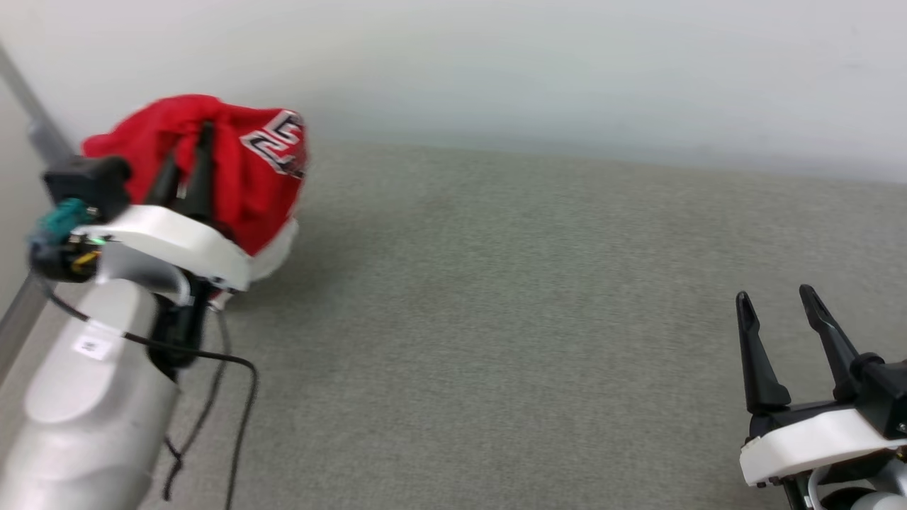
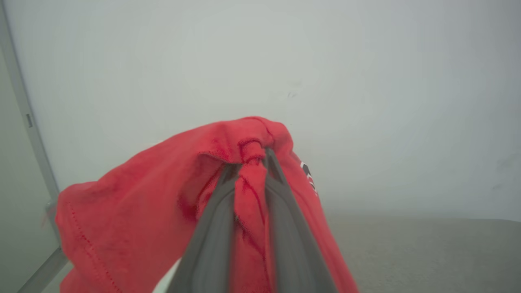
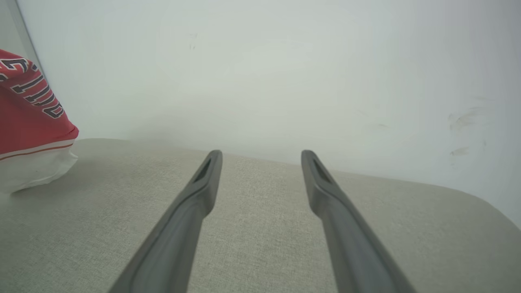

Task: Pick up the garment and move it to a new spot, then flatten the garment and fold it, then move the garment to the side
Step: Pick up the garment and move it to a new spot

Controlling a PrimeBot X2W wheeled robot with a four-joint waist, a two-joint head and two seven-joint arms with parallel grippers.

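Garment: the red jersey T-shirt (image 1: 244,177) hung bunched from the left gripper (image 1: 188,159) at the far left of the grey woven surface (image 1: 531,319), close to the pale wall (image 1: 567,71).
Lettering: black white-outlined characters faced the right side (blurred in the head view, clearer in the right wrist view on the jersey (image 3: 28,118)).
Sleeve: a white sleeve with striped trim drooped at the bottom of the bundle, down at the surface; whether it touched was unclear.
Left gripper: in its own wrist view the left gripper (image 2: 249,162) was clenched on a twisted fold of the red cloth (image 2: 134,203), which draped over both fingers.
Right gripper: the right gripper (image 1: 774,297) was released, fingers spread wide and holding nothing, well above the surface and well apart from the jersey; its wrist view showed the same spread fingers (image 3: 261,156).
Cable: a black cable (image 1: 237,368) dangled from the left arm.
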